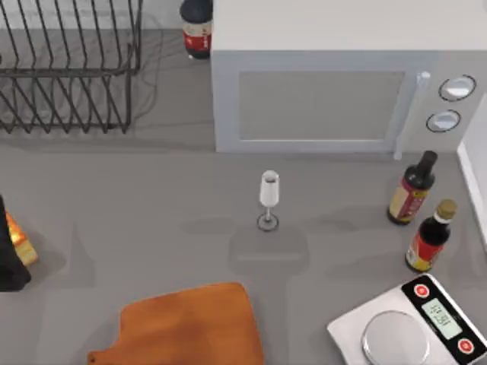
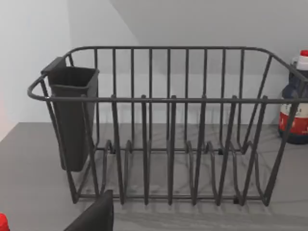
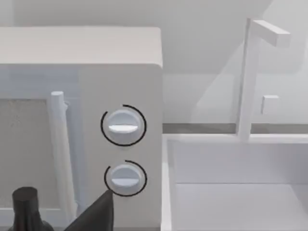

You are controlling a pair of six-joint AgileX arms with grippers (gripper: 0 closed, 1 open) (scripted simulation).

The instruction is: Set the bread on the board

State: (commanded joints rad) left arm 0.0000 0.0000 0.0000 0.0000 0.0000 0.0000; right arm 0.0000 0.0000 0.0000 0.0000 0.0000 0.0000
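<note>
One bread [image 1: 20, 242] at left table edge beside dark left arm [image 1: 9, 262], jaws' state unclear, board [image 1: 194, 325] well apart.

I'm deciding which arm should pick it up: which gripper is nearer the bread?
Left. The left gripper is at the table's left edge, held up short of the bread. The right arm's fingertip faces the microwave, across the table from the bread.

bread [image 1: 20, 242] half hidden behind left pincer [image 1: 9, 262], board [image 1: 190, 325] cut by bottom edge
</note>
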